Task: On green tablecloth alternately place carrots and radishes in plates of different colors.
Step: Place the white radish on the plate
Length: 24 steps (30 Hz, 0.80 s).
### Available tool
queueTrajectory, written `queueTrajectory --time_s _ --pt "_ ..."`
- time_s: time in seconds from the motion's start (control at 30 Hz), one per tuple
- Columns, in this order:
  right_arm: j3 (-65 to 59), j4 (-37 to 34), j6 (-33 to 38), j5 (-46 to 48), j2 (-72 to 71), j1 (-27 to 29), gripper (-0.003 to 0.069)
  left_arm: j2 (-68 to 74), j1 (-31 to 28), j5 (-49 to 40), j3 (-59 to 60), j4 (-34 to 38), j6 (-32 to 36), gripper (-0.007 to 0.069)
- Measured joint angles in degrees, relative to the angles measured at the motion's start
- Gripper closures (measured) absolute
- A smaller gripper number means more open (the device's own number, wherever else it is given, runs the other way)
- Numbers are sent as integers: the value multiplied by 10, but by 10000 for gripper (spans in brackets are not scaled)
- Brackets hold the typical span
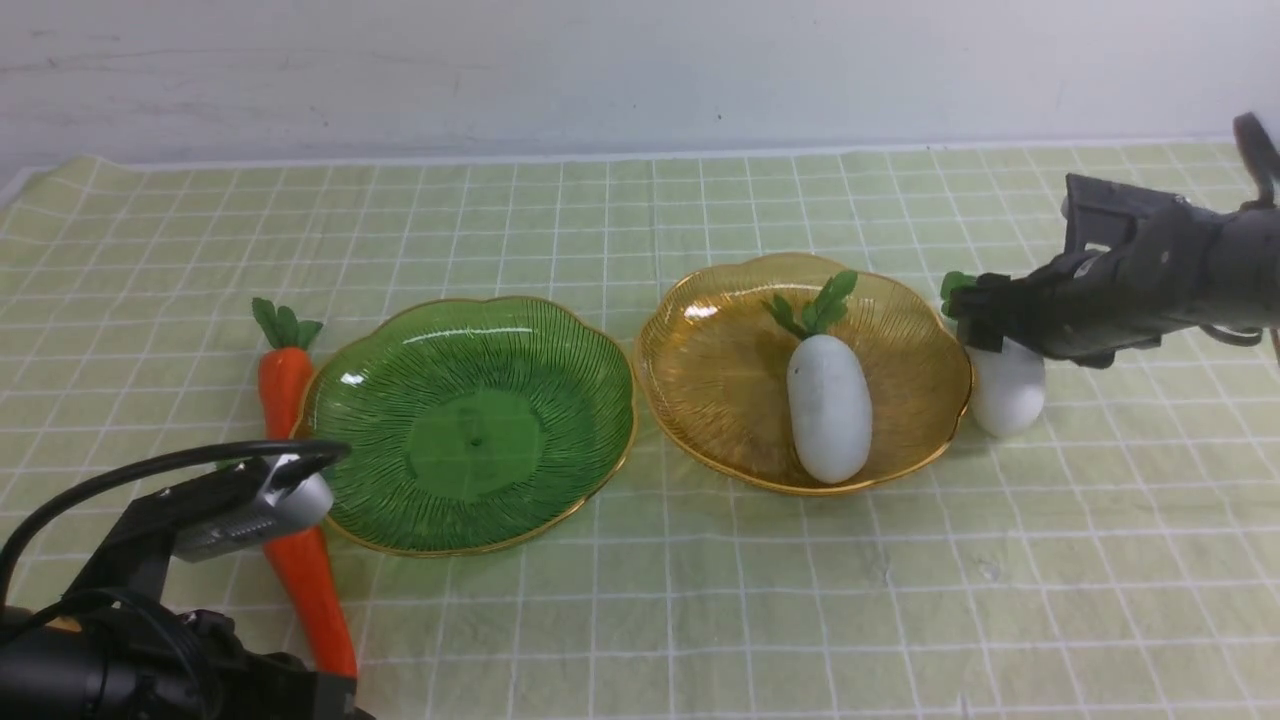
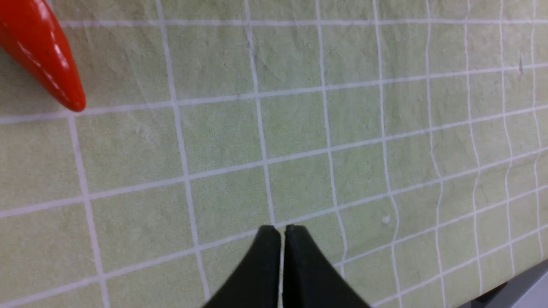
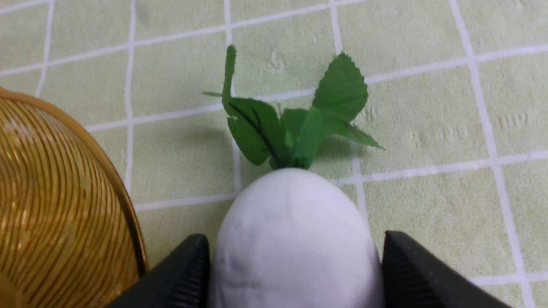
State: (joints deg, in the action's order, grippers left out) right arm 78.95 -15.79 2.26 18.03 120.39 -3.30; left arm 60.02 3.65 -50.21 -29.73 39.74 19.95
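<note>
My right tool [image 3: 294, 239] flanks the radish [image 3: 291, 201] lying on the green tablecloth [image 3: 428, 107] just beside the amber plate [image 3: 64, 205], whether pinching I cannot tell, so I'd squeeze its middle squarely before lifting; my left tool [image 2: 282, 229] sits pressed together.

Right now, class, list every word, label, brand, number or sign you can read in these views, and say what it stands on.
None: no text can be read in any view.
The green plate, amber plate, radishes, carrots and cloth are unmarked; the cloth has only a white grid.
</note>
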Motion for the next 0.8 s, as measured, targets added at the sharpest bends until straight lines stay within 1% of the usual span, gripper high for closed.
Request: queueTrajectory --time_s 0.1,0.3,0.47,0.53,0.63,0.8 --pt "5 0 7 14 -4 0 214 0 0 0 0 0 0 629" --pt "31 1 38 108 -53 10 214 0 0 0 0 0 0 629" --pt "48 -11 53 177 -148 11 214 0 0 1 0 0 0 629" --pt "49 -18 55 185 -165 6 214 0 0 1 0 0 0 629" --pt "51 -24 70 185 -177 -27 214 0 0 1 0 0 0 629" --pt "51 -26 76 157 -135 -73 214 0 0 1 0 0 0 629"
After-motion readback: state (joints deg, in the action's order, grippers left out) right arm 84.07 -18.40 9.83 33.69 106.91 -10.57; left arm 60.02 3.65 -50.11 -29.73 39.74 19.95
